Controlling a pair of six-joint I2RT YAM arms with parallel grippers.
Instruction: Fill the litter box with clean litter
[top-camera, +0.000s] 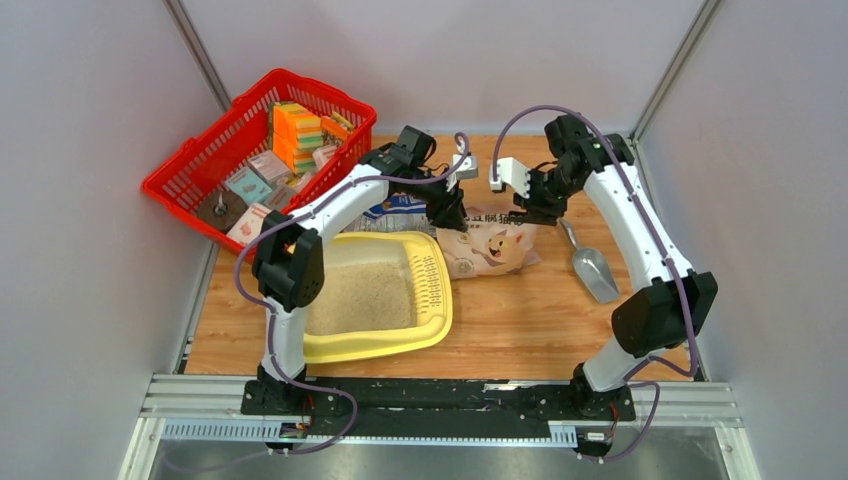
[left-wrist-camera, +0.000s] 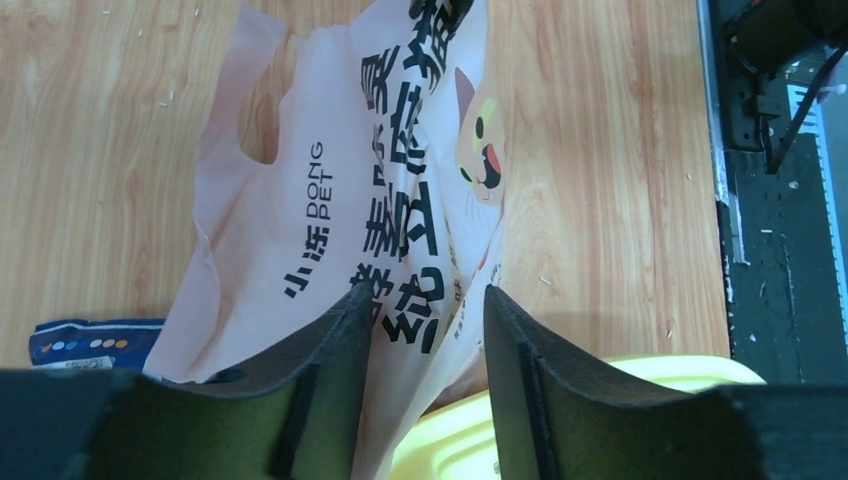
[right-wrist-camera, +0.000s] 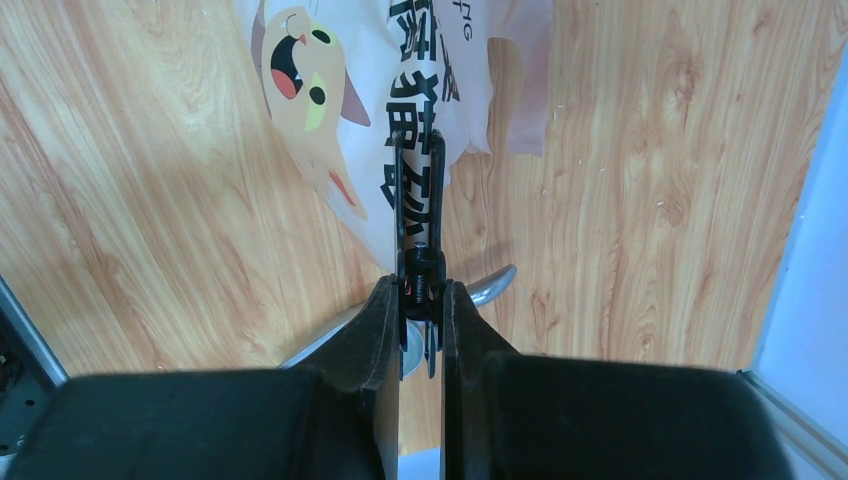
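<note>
The pale-yellow litter box (top-camera: 432, 300) sits at the table's front left, with beige clean litter (top-camera: 355, 297) spread inside. To the right of its far right corner lies the tan litter bag (top-camera: 492, 247), printed with a cartoon cat. My left gripper (top-camera: 447, 213) is at the bag's left end. In the left wrist view this gripper (left-wrist-camera: 428, 292) is open, and the bag's (left-wrist-camera: 330, 200) edge hangs loosely between the jaws above the box rim (left-wrist-camera: 640, 370). My right gripper (top-camera: 522, 210) is at the bag's top. Seen from the right wrist, it (right-wrist-camera: 420, 285) is shut on a black clip (right-wrist-camera: 420, 265) fixed to the bag (right-wrist-camera: 340, 90).
A metal scoop (top-camera: 592, 266) lies right of the bag, partly under my right gripper. A blue-and-white printed bag (top-camera: 398, 211) sits behind the box. A red mesh basket (top-camera: 190, 170) of packets stands at the back left. Grey walls close in on both sides.
</note>
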